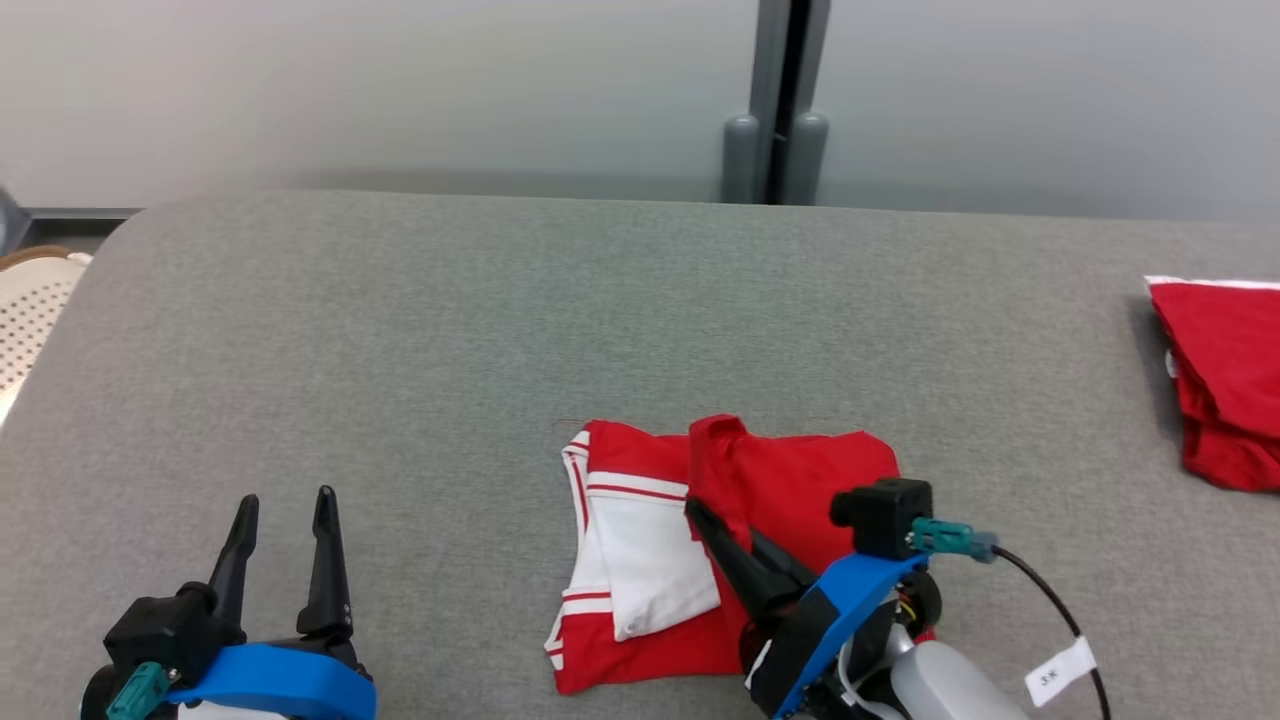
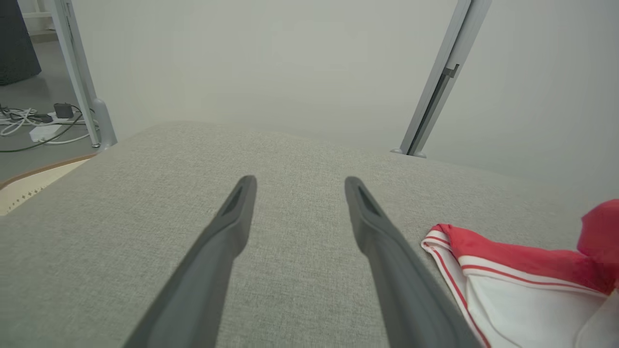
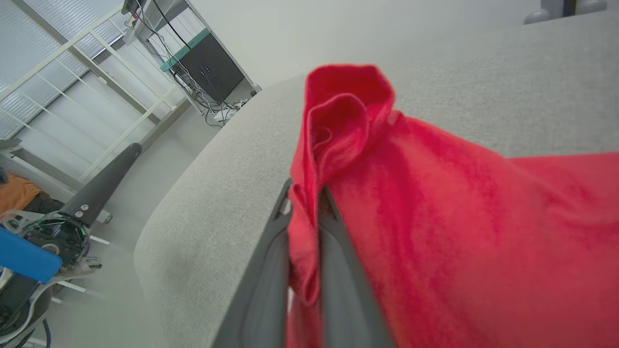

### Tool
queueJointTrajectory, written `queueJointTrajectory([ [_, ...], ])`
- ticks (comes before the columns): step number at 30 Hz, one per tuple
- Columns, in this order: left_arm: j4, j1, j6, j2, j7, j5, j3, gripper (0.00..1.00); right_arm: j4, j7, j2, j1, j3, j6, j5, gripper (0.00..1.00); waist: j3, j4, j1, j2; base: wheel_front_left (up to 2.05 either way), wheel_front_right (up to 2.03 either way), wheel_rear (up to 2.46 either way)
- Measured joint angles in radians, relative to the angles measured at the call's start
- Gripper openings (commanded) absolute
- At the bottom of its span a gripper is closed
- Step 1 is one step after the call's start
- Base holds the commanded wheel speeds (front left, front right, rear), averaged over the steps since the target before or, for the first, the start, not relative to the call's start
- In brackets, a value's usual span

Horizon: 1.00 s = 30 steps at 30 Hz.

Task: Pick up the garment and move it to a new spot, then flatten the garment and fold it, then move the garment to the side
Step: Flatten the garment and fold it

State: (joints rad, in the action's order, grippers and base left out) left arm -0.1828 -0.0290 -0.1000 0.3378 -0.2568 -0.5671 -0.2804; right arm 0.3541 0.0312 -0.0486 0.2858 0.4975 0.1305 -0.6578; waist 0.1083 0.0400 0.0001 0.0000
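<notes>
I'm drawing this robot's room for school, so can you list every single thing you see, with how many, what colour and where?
garment: one, red with white panels and stripes, partly folded, near middle of the table
red cloth pile: one, red with a white edge, at the table's right end
table: one, grey fabric top, under both cloths
posts: two, grey, behind the table's far edge
cables: several, white and black, on the floor past the table
left gripper: one, dark fingers, open, above bare table left of the garment
right gripper: one, dark fingers, shut on a red fold of the garment
</notes>
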Motion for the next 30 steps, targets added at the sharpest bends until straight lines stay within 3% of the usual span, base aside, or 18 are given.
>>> queueJointTrajectory([
  [9,-0.02,-0.002,0.006,-0.021,-0.002,0.005,-0.017,1.0,0.175,-0.054,-0.001,0.111,0.119,0.0,-0.077,0.0,-0.008,0.057,-0.0001,0.0,0.0,0.0,0.0],
  [10,-0.023,-0.002,0.009,-0.021,-0.002,0.005,-0.017,1.0,0.196,-0.059,-0.001,0.125,0.132,0.0,-0.084,0.07,-0.008,0.06,0.0,0.0,0.0,0.0,0.0],
  [11,-0.026,-0.002,0.01,-0.022,-0.002,0.005,-0.019,1.0,0.214,-0.06,-0.002,0.139,0.151,0.0,-0.089,0.29,-0.009,0.063,0.0,0.0,0.0,0.0,0.0],
  [12,-0.028,-0.003,0.011,-0.025,-0.002,0.005,-0.02,1.0,0.228,-0.059,-0.002,0.151,0.169,0.0,-0.103,0.61,-0.009,0.066,0.0,0.0,0.0,0.0,0.0],
  [13,-0.029,-0.003,0.012,-0.027,-0.002,0.007,-0.022,1.0,0.241,-0.064,-0.001,0.163,0.186,0.0,-0.12,1.0,-0.009,0.068,0.0,0.0,0.0,0.0,0.0],
  [22,-0.035,-0.006,0.013,-0.039,-0.003,0.023,-0.036,1.0,0.309,-0.16,0.0,0.248,0.292,0.0,-0.217,1.0,-0.004,0.071,0.0,0.0,0.0,0.0,0.0],
  [30,-0.02,-0.03,0.021,-0.058,-0.005,0.041,-0.052,1.0,0.446,-0.281,-0.001,0.31,0.196,0.0,-0.041,1.0,-0.001,0.041,0.0,0.0,0.0,0.0,0.0],
])
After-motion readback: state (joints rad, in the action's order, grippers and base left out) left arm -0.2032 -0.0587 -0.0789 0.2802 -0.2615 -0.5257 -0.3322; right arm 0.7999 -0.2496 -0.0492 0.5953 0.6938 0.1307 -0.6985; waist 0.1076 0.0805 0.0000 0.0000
